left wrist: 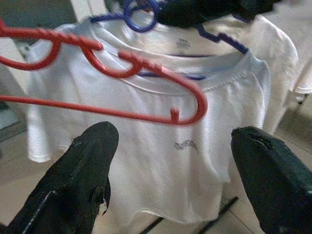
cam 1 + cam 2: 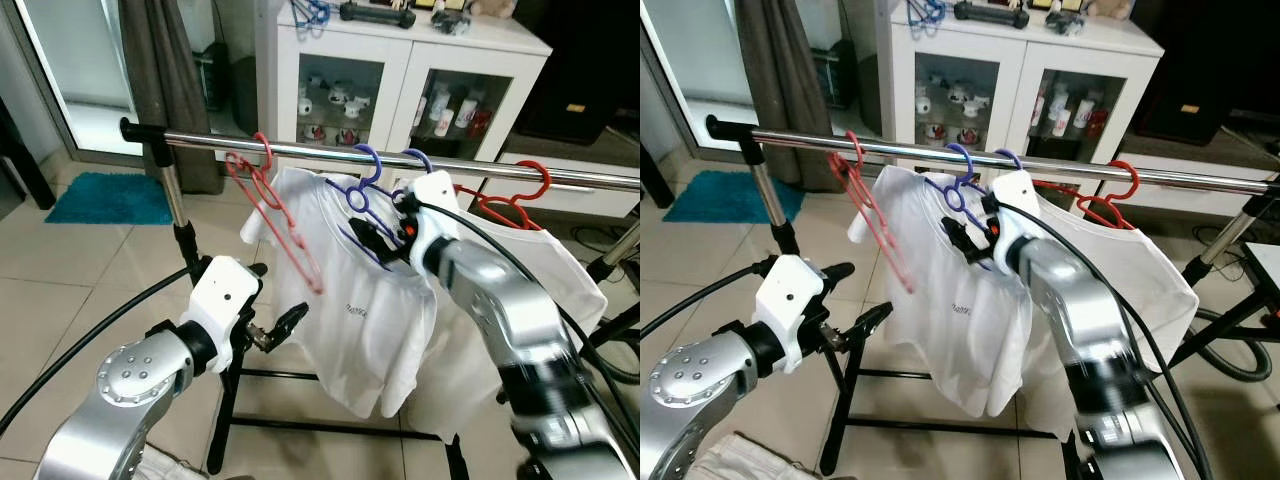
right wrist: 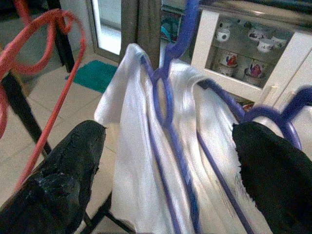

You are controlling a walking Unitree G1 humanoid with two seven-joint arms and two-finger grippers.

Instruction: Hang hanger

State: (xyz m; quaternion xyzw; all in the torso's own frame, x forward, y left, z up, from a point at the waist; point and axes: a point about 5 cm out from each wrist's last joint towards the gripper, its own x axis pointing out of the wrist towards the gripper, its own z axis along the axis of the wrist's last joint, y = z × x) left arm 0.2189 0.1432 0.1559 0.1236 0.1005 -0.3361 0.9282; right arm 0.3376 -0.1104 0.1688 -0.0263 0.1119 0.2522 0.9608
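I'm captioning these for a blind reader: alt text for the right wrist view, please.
The right gripper, open, faces a blue hanger carrying a white T-shirt. A red hanger hangs beside it, a white glass-door cabinet behind.

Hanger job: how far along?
Done: blue hanger with the shirt is hooked on the rail.
In hand: right end effector sits at that hanger, fingers open around it in the wrist view.
Left: pull the arm clear. Left end effector is open, holding nothing.
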